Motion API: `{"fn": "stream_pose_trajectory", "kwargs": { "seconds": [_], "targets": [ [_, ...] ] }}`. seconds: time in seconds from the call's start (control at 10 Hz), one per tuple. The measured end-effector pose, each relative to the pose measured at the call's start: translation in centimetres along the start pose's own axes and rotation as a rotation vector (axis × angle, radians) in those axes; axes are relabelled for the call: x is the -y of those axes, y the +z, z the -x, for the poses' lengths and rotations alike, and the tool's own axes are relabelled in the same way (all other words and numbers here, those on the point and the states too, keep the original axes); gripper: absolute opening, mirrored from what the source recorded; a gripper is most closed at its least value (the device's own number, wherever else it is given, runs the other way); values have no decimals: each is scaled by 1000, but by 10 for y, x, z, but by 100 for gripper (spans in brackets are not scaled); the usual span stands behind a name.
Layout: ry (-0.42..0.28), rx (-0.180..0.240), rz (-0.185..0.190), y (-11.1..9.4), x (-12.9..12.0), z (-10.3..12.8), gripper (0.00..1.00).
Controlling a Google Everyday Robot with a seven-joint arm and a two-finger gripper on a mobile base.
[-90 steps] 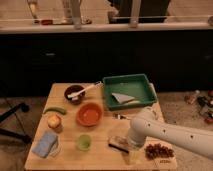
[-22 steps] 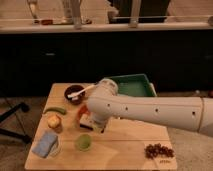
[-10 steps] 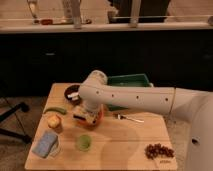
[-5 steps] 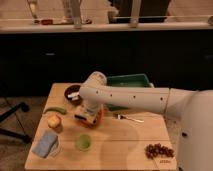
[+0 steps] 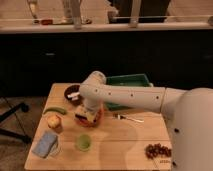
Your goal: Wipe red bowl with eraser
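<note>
Gripper low over the red bowl, clamped on the eraser — pale block held above the bowl's left side, with only a sliver of orange-red rim showing past the wrist. Not yet wiping, by the look of it.

Main hazard: sliding of the bowl itself. Shallow, light-looking, with nothing pinning it to the table. Under too much sideways drag, likely to skate along with the eraser instead of getting wiped. Close on the left, a yellow fruit; just in front, the green cup. Either one easily nudged or tipped by a shoved bowl.

Second hazard: pressing down too near the rim. Could lever the far edge up and rock the bowl off its base.

Third: twisting or slipping of the eraser under friction — a small block, with the contact hidden beneath the wrist, so hard to judge how squarely held.

Also worth watching: the forearm, passing just beside the green tray and near the fork. Dark maroon bowl just behind the wrist, near enough to be clipped on a backward stroke.

Probably safest with short, light strokes well inside the rim.
</note>
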Motion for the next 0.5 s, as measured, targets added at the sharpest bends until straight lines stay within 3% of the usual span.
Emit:
{"fn": "stream_pose_trajectory", "kwargs": {
  "seconds": [0.5],
  "targets": [
    [-110,-116,-16,7,4,-11,0]
  ]
}}
